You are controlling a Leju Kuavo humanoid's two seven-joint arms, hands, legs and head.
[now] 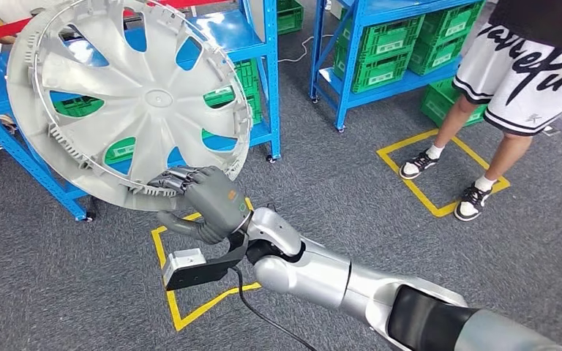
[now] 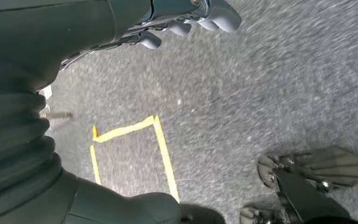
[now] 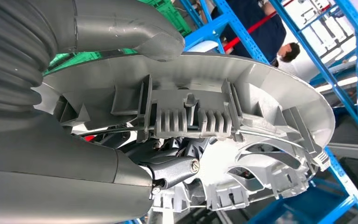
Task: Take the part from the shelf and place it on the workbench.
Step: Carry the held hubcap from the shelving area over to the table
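The part is a large grey plastic wheel cover [image 1: 128, 99] with spoke openings, held up in the air in front of a blue shelf [image 1: 260, 69]. My right hand [image 1: 205, 201] grips its lower rim, thumb on one face and fingers on the other. In the right wrist view the cover's ribbed inner rim [image 3: 191, 116] sits pinched between my thumb [image 3: 135, 35] and fingers. My left hand [image 2: 186, 21] hangs over the grey carpet, its fingers held out open with nothing in them.
A second blue shelf [image 1: 366, 58] with green crates [image 1: 388, 47] stands at the back right. A person [image 1: 516, 80] in white shorts stands by a yellow floor square [image 1: 439, 168]. Another yellow taped square [image 1: 183, 292] lies under my right arm.
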